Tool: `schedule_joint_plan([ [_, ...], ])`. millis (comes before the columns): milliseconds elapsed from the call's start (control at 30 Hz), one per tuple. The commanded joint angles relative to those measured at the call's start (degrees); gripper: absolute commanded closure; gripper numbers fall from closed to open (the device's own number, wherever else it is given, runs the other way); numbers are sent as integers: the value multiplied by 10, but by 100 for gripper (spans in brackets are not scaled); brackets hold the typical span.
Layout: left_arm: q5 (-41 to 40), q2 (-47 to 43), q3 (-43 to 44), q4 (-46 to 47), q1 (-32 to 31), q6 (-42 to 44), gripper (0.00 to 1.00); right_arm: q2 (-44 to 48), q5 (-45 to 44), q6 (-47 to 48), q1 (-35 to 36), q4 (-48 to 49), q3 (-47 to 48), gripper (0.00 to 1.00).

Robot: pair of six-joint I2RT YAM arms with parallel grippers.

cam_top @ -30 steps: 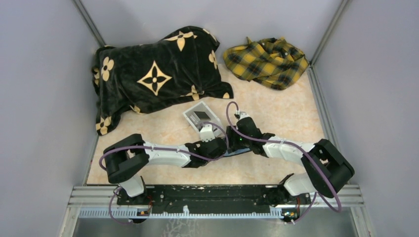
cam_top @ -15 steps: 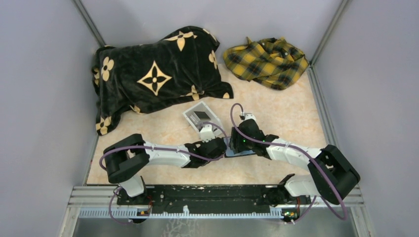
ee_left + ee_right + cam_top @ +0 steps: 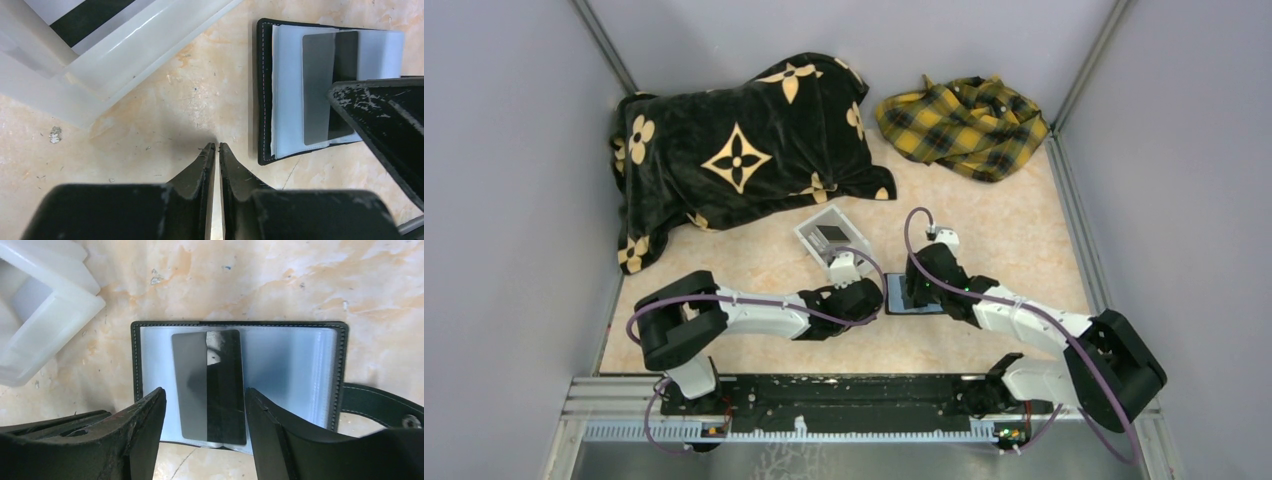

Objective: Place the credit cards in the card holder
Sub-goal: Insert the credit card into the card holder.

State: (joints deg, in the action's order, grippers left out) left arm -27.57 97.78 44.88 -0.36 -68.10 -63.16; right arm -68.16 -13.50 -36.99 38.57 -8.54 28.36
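The card holder (image 3: 902, 298) lies open on the table, its pale inner sleeves up; it shows in the right wrist view (image 3: 295, 360) and the left wrist view (image 3: 285, 100). One credit card (image 3: 210, 385) lies on its left half, one side grey and one side dark; it also shows in the left wrist view (image 3: 325, 85). My right gripper (image 3: 205, 396) is open and hovers astride the card's near end without holding it. My left gripper (image 3: 216, 146) is shut and empty on the table just left of the holder. Another dark card (image 3: 831, 234) sits in the white box.
A clear-white open box (image 3: 812, 243) stands just behind the left gripper, also in the left wrist view (image 3: 125, 50) and the right wrist view (image 3: 45, 330). The holder's strap (image 3: 375, 400) trails to the right. A black patterned blanket (image 3: 744, 150) and a yellow plaid cloth (image 3: 964, 125) lie at the back.
My right gripper has moved right, uncovering the open card holder in the top view. The left arm has barely moved.
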Motion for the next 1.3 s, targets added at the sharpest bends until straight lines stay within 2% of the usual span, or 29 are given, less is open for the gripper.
schedule_joint_plan([
  [0, 83, 73, -41, -149, -5, 19, 85, 10, -53, -1, -5, -29, 35, 41],
  [300, 84, 80, -33, -149, -4, 21, 85, -4, -37, -1, -9, -19, 23, 42],
  [600, 82, 87, -22, -152, -5, 28, 85, -10, -8, -10, -27, 16, -1, 60],
  [1267, 86, 107, -6, -137, -3, 42, 85, -2, 48, -35, -34, 49, -26, 62],
])
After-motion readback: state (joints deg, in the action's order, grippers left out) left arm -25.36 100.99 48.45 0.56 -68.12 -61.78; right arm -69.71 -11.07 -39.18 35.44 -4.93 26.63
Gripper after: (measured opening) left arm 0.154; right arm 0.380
